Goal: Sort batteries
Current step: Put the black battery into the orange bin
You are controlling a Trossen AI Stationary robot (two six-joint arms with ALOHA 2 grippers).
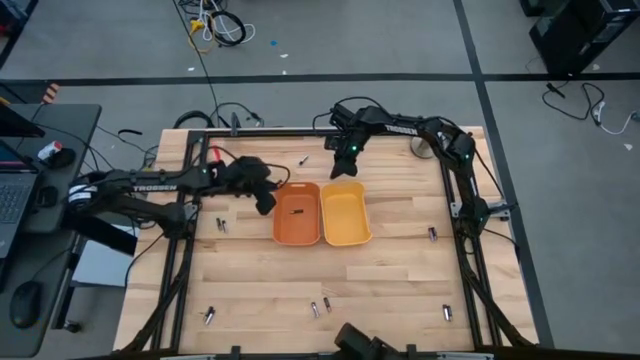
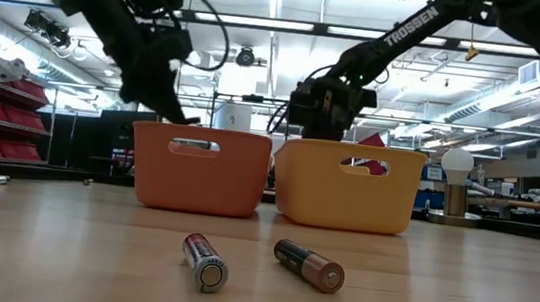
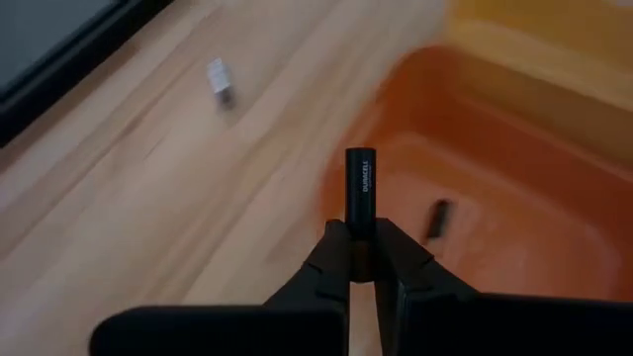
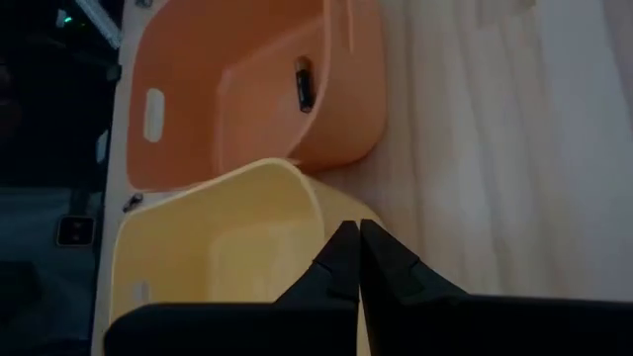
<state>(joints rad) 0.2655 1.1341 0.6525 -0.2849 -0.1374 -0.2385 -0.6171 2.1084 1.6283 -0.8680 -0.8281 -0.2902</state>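
Low view: two batteries (image 2: 206,262) (image 2: 309,265) are seen lying on the wooden table (image 2: 455,301) nearest the camera, side by side but apart, with the orange tray (image 2: 200,169) and the yellow tray (image 2: 347,184) standing behind them, their walls nearly touching. Other batteries are scattered over the table in the high view, near its edges: one at the near left corner (image 1: 209,316), a pair at the near middle (image 1: 320,307), one at the near right (image 1: 447,312), one by the right edge (image 1: 432,234), one left of the orange tray (image 1: 222,224) and one beyond the trays (image 1: 302,159). One dark battery (image 1: 296,211) is lying inside the orange tray. The left gripper (image 3: 360,259) is held at the orange tray's left rim, its fingers clamped on a black battery (image 3: 360,188) that is standing out past the tips. The right gripper (image 4: 358,259) is poised over the far end of the yellow tray, its fingers pressed together with nothing between them.
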